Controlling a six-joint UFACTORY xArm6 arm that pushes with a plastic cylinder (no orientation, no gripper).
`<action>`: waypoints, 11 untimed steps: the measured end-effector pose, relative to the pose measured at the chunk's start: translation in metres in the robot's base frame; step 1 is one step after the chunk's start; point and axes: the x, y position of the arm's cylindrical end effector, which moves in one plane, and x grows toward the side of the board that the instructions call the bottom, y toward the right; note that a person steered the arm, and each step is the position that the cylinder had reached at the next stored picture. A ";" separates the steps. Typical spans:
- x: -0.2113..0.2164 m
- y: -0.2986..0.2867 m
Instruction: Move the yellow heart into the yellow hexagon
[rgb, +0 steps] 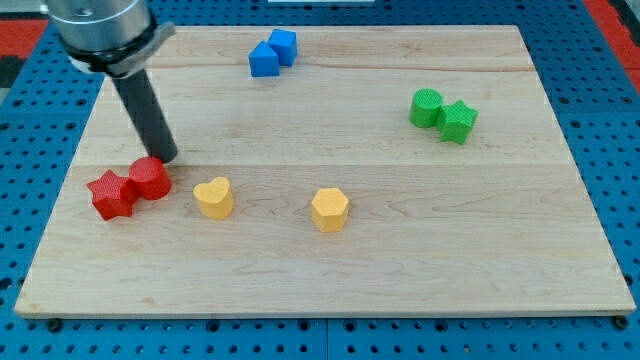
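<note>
Wooden board (400, 270), yellow heart (213, 198) left of yellow hexagon (329, 210), my tip (165, 158) beside red blocks (130, 186), no fingers

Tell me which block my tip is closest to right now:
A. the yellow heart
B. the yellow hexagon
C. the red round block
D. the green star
C: my tip sits just above the red round block, at its upper edge, while the yellow heart lies off to the view's right and the yellow hexagon farther right.

— On the pale wooden board (400, 260)?
— Yellow heart block (213, 198), yellow hexagon block (329, 210); red star (111, 194) touching red cylinder (149, 178).
— Elsewhere?
— Two touching blue blocks (272, 53); green cylinder (426, 108) against green star (459, 121).
</note>
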 end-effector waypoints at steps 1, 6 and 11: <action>0.007 0.027; 0.071 0.060; 0.058 0.129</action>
